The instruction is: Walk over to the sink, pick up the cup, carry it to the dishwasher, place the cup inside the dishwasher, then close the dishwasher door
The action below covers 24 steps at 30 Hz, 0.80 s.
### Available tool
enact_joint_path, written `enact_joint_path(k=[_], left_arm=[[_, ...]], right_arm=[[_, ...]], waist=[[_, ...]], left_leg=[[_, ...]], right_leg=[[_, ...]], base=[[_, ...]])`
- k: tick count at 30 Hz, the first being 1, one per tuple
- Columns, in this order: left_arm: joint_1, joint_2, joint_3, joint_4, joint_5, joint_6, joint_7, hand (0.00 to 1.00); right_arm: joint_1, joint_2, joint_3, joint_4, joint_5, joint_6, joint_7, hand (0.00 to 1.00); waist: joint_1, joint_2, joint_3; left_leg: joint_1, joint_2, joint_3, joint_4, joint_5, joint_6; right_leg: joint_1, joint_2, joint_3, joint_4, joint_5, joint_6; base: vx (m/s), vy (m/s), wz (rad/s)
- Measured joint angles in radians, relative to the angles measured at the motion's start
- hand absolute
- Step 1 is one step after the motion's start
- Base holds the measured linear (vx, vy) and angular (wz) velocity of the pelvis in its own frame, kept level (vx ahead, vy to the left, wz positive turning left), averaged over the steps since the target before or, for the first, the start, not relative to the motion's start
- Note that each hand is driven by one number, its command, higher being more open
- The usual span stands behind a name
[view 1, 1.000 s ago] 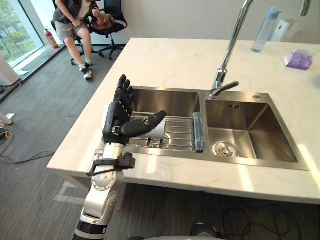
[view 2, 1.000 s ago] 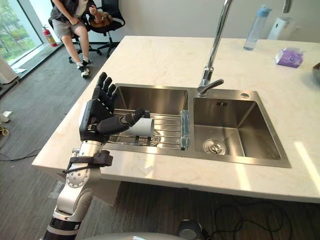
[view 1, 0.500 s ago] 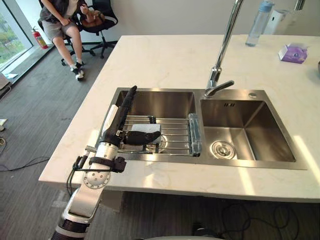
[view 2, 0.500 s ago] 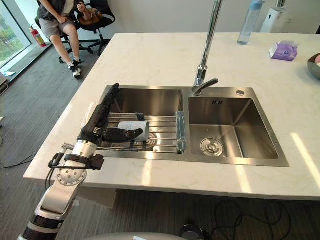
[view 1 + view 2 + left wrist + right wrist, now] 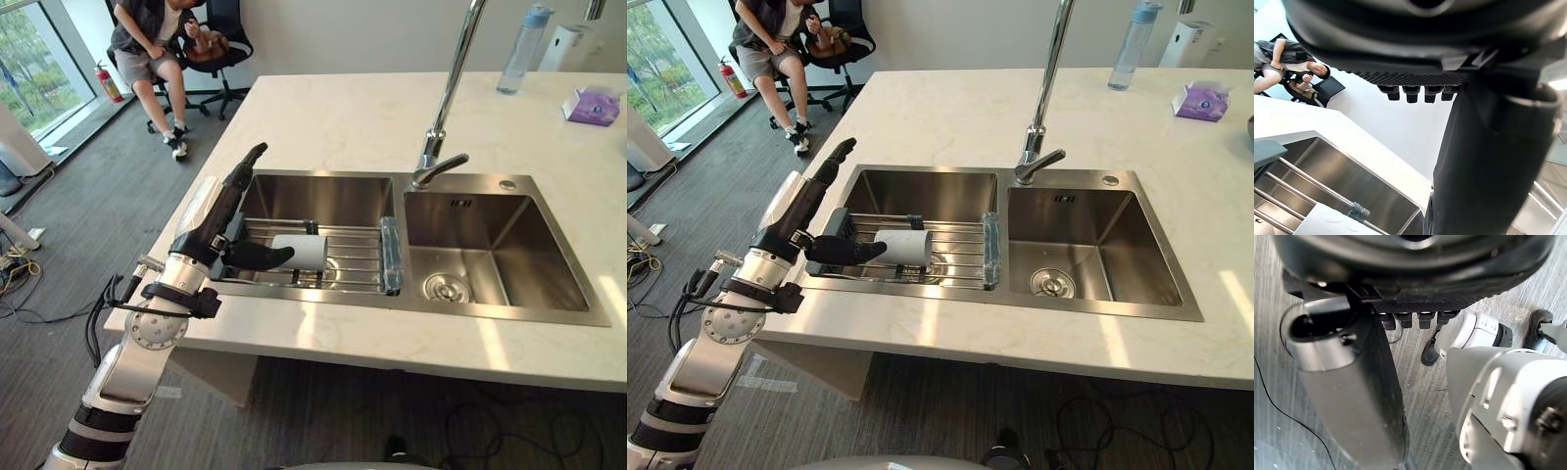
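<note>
A pale cup (image 5: pixel 303 252) lies on its side on the wire rack (image 5: pixel 348 266) in the left basin of the steel sink (image 5: pixel 323 194). My left hand (image 5: pixel 214 227) hovers over the basin's left rim, open, with straight fingers pointing away from me. Its thumb (image 5: pixel 257 257) stretches out to the cup's near end; I cannot tell whether it touches. The left wrist view has the thumb (image 5: pixel 1488 161) large, with the cup (image 5: pixel 1327 221) and rack bars beyond it. My right hand (image 5: pixel 1352 382) hangs open above the grey floor.
A tall faucet (image 5: pixel 451 88) rises between the two basins. A clear roll (image 5: pixel 391 257) lies at the rack's right end. A bottle (image 5: pixel 524 49) and a purple pack (image 5: pixel 593 105) stand on the far counter. A person (image 5: pixel 152 39) sits on a chair at far left.
My left hand has come down a little and turned, its thumb still at the cup. The camera has shifted; the cup has stayed put.
</note>
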Motion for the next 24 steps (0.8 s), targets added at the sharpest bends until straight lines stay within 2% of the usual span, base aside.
enact_joint_path(k=[4, 10, 17, 24], left_arm=[[-0.071, 0.045, -0.071, 0.060, 0.066, -0.008, -0.042, 1.00], [-0.109, 0.084, -0.107, 0.150, 0.067, 0.001, -0.059, 1.00], [-0.105, 0.085, -0.135, 0.267, 0.193, 0.021, -0.057, 1.00], [-0.112, 0.083, -0.177, 0.307, 0.280, 0.020, -0.082, 1.00]], right_arm=[[-0.005, 0.004, -0.014, -0.002, 0.000, 0.001, 0.000, 1.00], [-0.020, 0.004, -0.025, -0.006, 0.000, 0.007, 0.006, 1.00], [-0.034, -0.040, -0.042, -0.028, 0.000, 0.106, 0.038, 1.00], [-0.069, -0.045, -0.042, -0.038, 0.004, 0.126, 0.021, 1.00]], waist=[[-0.017, 0.000, 0.000], [-0.041, 0.003, 0.002], [-0.036, 0.001, 0.011], [-0.046, 0.005, 0.015]], left_leg=[[0.000, -0.002, 0.021, -0.009, 0.000, 0.000], [0.016, -0.003, 0.034, -0.021, -0.001, -0.001], [0.025, 0.002, 0.035, -0.022, -0.004, -0.004], [0.028, 0.009, 0.048, -0.027, -0.006, -0.006]], right_leg=[[-0.015, 0.001, 0.021, 0.000, 0.003, 0.002], [-0.018, 0.003, 0.035, -0.002, 0.006, 0.002], [-0.010, 0.006, 0.034, -0.006, 0.006, 0.002], [-0.018, 0.014, 0.046, -0.006, 0.006, 0.002]], base=[[0.00, 0.012, -0.13], [-0.01, 0.003, -0.09], [-0.04, -0.013, 0.00], [-0.01, -0.011, -0.06]])
